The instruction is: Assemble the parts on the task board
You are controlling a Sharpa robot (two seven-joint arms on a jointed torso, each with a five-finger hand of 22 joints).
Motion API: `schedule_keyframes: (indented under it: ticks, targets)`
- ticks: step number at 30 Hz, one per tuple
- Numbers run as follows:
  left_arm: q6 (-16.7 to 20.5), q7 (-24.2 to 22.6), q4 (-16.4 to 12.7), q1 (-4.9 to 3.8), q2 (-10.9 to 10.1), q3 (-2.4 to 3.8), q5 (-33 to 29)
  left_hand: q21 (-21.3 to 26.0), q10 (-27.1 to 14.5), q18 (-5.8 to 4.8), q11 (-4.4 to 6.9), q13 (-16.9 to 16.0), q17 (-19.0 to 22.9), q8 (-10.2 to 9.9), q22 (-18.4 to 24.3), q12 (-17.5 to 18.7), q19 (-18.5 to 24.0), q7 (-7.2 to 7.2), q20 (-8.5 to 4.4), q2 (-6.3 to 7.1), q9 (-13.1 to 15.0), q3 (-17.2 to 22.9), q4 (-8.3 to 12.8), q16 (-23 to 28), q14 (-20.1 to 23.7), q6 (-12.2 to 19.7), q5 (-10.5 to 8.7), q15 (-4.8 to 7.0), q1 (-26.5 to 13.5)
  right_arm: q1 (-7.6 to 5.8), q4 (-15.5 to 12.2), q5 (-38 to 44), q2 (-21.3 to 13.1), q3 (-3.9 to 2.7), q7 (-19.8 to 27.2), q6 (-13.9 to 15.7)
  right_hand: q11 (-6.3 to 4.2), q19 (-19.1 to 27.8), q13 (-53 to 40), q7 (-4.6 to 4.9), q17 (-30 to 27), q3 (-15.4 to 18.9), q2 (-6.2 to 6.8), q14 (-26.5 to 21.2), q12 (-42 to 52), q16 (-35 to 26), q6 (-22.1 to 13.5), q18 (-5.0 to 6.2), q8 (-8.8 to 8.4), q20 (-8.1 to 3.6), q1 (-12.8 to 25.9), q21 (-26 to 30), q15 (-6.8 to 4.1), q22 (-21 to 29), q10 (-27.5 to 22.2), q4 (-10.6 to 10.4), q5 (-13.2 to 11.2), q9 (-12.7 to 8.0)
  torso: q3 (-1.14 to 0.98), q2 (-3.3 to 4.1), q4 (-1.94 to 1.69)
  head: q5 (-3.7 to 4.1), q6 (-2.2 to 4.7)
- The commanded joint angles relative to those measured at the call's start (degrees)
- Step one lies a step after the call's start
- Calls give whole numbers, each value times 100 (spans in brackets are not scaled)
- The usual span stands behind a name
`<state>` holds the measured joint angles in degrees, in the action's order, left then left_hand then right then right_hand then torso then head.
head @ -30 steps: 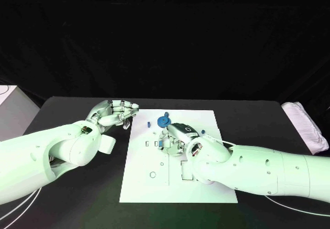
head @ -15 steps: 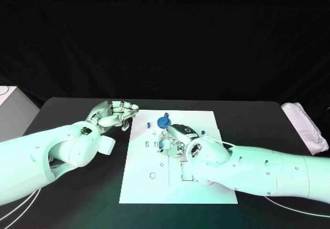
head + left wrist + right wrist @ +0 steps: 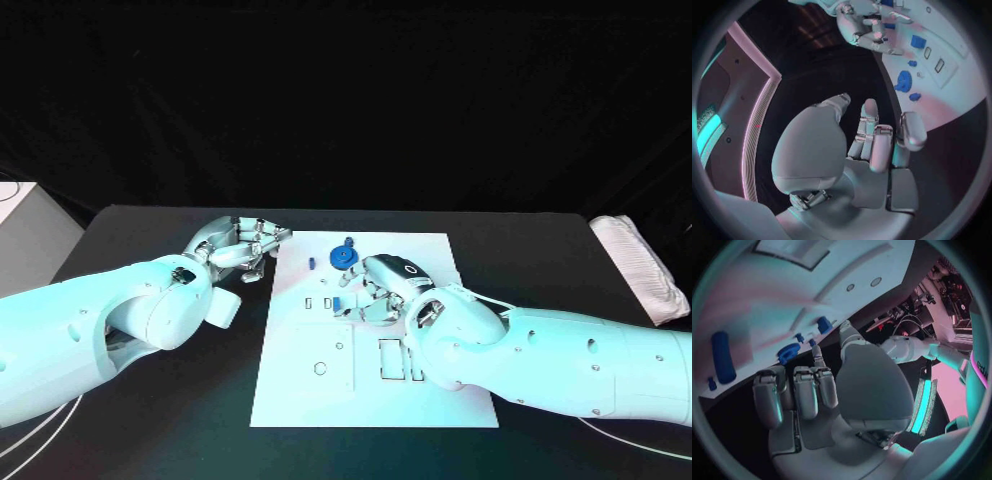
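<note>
Fingers on both hands are curled in holding nothing, right hand [image 3: 378, 290] over the task board [image 3: 433, 400] just below the round blue part [image 3: 343, 256], left hand [image 3: 238, 245] off its edge.

Task board [image 3: 378, 390]: smooth white, matt, looks like plastic. Parts [image 3: 343, 256]: blue plastic, a bit shiny. Hands [image 3: 242, 245]: silver metal, shiny. Arms [image 3: 577, 360]: glossy white plastic. Table [image 3: 173, 440]: black, matt, maybe cloth.

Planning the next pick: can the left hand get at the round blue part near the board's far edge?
Probably yes. The left hand sits empty just off the task board, with a small blue part between it and the round blue part.
</note>
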<state>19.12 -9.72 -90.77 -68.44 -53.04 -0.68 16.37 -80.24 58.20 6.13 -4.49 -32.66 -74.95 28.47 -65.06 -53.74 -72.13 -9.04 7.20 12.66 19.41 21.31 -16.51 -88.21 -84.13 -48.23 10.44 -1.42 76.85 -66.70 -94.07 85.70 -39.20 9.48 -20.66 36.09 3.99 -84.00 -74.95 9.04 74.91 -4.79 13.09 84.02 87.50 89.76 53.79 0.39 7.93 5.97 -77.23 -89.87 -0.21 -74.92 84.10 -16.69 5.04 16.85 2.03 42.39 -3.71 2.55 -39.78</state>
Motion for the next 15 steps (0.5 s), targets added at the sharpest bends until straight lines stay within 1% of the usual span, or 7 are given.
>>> schedule_keyframes:
  ticks: [1, 4, 5, 7, 11, 14, 15]
  targets:
    - [-558, 1084, 42, -6, 63, 3, 1032, -70, 83, -98, 53, -65, -1070, 108, -129, -134, -120, 65, -40, -85, 72, -55, -12, -43, -359, -106, 12, 72, -145, -134, -85, -1081, -203, -34, 974, 610, 32, -600, -1354, -5, 1509, -97, -65, 598, -2, 24, 50, -39, -4, 30, -69, -13, 47, -1508, 424, 6, 176, -7, -10, -33, 27, -4, -12]
    - [-903, 1641, 77, -8, 117, 4, 1499, -122, 284, -123, 120, -351, -1174, 243, -244, -383, -219, 147, -94, -174, 187, -77, -14, -75, -421, -218, 21, 134, -301, -279, -141, -1930, -422, -53, 1294, 614, 16, -600, -1267, -20, 1509, -254, -152, 598, -147, 24, 87, -39, 34, 15, -248, -13, 29, -1508, 326, 31, 527, -14, -25, -68, 40, -24, -37]
    - [-1060, 1865, 89, -11, 143, 5, 1709, -124, 303, -124, 133, -380, -1177, 261, -248, -408, -225, 157, -103, -179, 206, -78, -14, -75, -424, -224, 22, 145, -311, -341, -161, -2267, -514, -61, 1366, 615, 16, -600, -1239, -18, 1509, -265, -154, 598, -194, 24, 80, -39, 32, 14, -258, -13, 29, -1508, 294, 31, 541, -17, -30, -81, 41, -29, -50]
    - [-1318, 2206, 111, -26, 192, 6, 2086, -174, 522, -148, 194, -726, -1240, 381, -363, -659, -321, 226, -151, -230, 329, -56, -7, -94, -460, -286, 28, 203, -325, -446, -179, -2728, -656, -71, 1443, 608, 16, -600, -1167, -16, 1454, -309, -183, 582, -312, 0, 64, -39, 33, 10, -281, -13, 26, -1508, 213, 24, 573, -25, -48, -114, 52, -41, -85]
    - [-1893, 2971, 231, -161, 408, 6, 2862, -173, 553, -154, 213, -841, -1201, 495, -369, -744, -341, 247, -199, -257, 519, -140, -25, -76, -445, -235, -2, 232, -624, -676, -195, -3503, -973, -83, 1541, 526, 7, -600, -1171, -25, 1466, -334, -193, 586, -300, 5, 87, -39, 71, 3, -240, -13, 19, -1508, 222, 17, 690, -24, -74, -159, 58, -84, -121]
    - [-2191, 3342, 335, -254, 590, 3, 3139, -169, 522, -156, 209, -865, -1180, 558, -372, -763, -347, 249, -206, -279, 649, -238, -33, -64, -434, -177, 1, 232, -832, -779, -183, -3739, -1107, -87, 1555, 479, 3, -600, -1168, -30, 1472, -316, -178, 588, -300, 8, 80, -39, 92, -4, -205, -13, 13, -1508, 223, 21, 882, -28, -91, -187, 58, -103, -141]
    - [-2305, 3464, 389, -295, 683, -1, 3264, -169, 534, -157, 213, -924, -1179, 610, -377, -804, -352, 256, -207, -309, 738, -306, -35, -62, -434, -165, 6, 235, -963, -815, -170, -3804, -1149, -88, 1550, 462, 3, -600, -1168, -30, 1472, -316, -178, 588, -300, 8, 80, -39, 92, -4, -205, -13, 13, -1508, 223, 21, 882, -28, -104, -200, 57, -113, -157]
